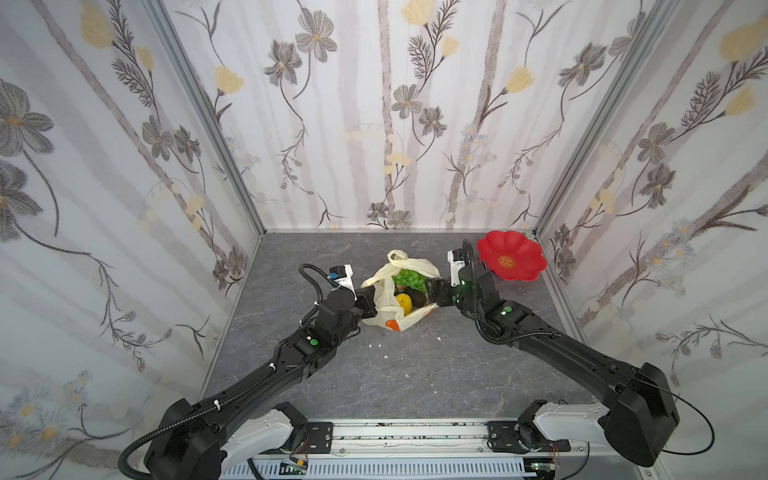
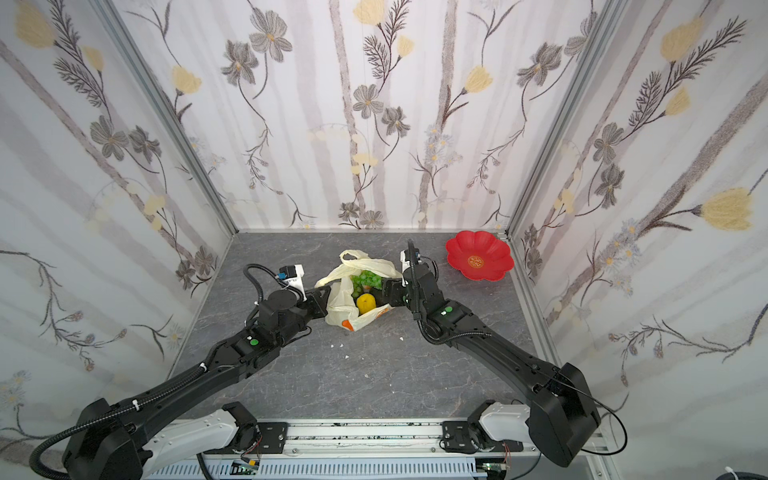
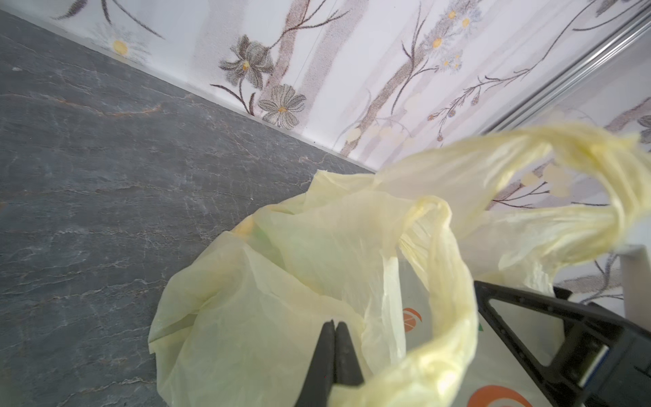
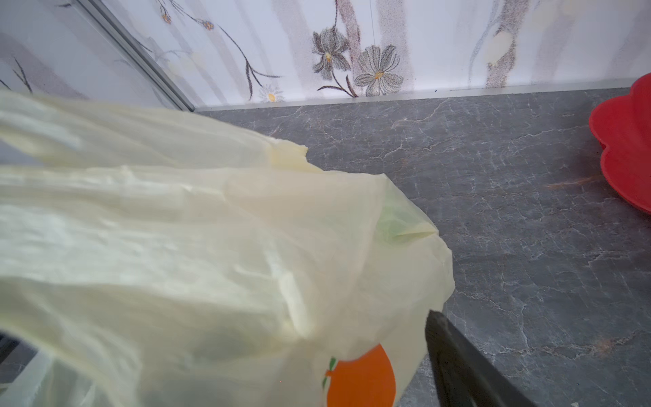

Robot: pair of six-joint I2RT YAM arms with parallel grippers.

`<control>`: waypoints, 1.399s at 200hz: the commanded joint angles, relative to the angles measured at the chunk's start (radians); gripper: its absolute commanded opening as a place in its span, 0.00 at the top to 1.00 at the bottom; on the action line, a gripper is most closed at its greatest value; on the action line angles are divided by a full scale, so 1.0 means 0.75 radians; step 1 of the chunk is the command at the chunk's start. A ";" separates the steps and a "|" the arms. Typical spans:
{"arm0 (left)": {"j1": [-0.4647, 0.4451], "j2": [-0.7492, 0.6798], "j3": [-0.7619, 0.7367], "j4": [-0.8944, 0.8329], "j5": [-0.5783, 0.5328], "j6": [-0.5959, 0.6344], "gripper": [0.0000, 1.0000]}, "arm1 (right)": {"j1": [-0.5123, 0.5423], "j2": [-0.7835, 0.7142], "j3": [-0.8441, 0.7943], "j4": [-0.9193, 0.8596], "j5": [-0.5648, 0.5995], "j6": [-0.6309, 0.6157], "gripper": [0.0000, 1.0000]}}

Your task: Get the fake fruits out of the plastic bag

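I can read no word, number or brand anywhere around me. The plastic bag (image 4: 211, 246) carries orange fruit pictures (image 4: 361, 378) with a small green leaf, seen in both wrist views, but any lettering on it is too blurred or folded for me to make out. The red plate (image 1: 525, 249) bears a small gold emblem (image 1: 506, 261) in its middle in both top views, too small for me to read. The white labels (image 1: 341, 281) up by my wrists show only tiny dark marks that I cannot tell apart.
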 commanded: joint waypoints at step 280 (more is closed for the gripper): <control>0.127 -0.233 -0.370 -0.325 -0.032 -0.374 0.36 | -0.308 -0.306 -0.797 0.881 -0.348 0.547 1.00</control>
